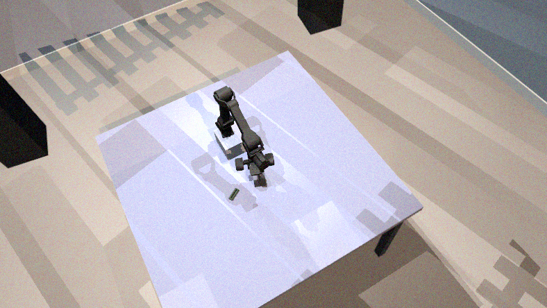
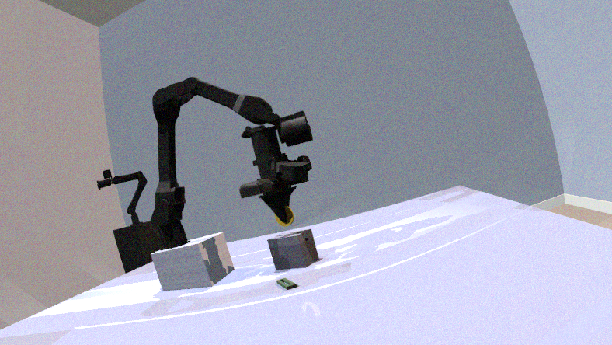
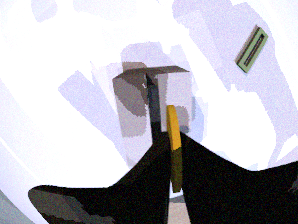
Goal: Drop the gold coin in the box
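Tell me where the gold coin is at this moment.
In the exterior view the coin hangs clamped in the gripper, just above the grey box, apart from the empty green holder.

I am seeing the gold coin (image 2: pixel 284 217) showing a yellow rim against my black hand (image 2: pixel 280 210), while the slotted box (image 2: pixel 293 249) below is reading dark grey with a black slot. The holder (image 2: pixel 286 283) is showing dark green with a paler green edge, and the bigger block (image 2: pixel 191 261) is looking light grey, mottled with darker patches. The table (image 2: pixel 428 273) is glowing pale lilac, streaked with white light and grey shadows.
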Tool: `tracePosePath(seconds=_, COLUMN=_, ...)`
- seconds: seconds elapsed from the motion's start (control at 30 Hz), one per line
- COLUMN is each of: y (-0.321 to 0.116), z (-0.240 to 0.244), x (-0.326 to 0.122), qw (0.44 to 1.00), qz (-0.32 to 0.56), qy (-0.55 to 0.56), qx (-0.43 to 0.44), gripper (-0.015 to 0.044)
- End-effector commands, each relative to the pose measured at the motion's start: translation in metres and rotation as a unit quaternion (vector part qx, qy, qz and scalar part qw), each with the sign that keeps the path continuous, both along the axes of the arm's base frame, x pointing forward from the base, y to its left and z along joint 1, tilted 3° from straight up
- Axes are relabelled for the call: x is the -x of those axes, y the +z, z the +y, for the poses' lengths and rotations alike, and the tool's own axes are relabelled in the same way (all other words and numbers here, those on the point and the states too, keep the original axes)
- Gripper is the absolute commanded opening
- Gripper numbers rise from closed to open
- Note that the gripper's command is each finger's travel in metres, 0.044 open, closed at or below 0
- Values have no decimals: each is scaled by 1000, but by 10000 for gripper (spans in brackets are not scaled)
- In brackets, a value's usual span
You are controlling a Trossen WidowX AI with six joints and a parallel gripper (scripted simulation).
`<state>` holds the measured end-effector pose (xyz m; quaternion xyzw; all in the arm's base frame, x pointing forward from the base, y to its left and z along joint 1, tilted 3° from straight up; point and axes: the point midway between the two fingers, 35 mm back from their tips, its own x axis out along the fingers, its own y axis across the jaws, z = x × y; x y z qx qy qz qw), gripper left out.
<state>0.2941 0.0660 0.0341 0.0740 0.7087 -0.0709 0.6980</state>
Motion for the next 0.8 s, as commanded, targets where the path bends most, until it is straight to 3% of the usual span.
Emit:
tracePosePath(seconds=0.0, y=0, z=10, x=5, qw=1000, qz=0, qy=-1, qx=-3, gripper=0)
tracePosePath(seconds=0.77, y=-1, z=9, x=5, qw=1000, qz=0, qy=-1, qx=-1, gripper=0)
